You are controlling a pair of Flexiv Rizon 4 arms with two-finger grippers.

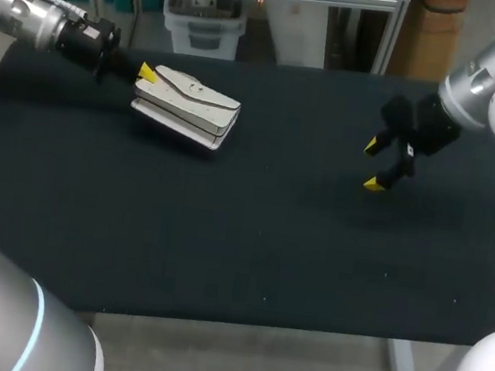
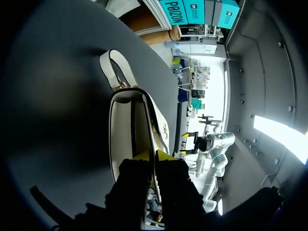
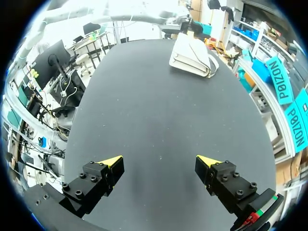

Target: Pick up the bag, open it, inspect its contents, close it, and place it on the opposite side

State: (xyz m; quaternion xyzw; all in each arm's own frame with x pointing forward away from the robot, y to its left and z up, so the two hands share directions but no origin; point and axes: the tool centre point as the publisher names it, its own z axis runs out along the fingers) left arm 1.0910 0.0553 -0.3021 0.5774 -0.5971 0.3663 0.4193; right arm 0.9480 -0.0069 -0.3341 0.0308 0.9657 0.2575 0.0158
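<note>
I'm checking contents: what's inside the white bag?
Nothing shows: the white bag has its flap down, hiding the interior. The left gripper pinches the front panel's side edge.

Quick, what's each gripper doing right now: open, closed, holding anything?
Left gripper: shut on the white bag, fingers either side of its front panel.
Right gripper: open, holding nothing.

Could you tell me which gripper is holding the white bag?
The left gripper: its fingers pinch the front panel of the white bag between them. The right gripper stands open above the table, well apart from the bag.
</note>
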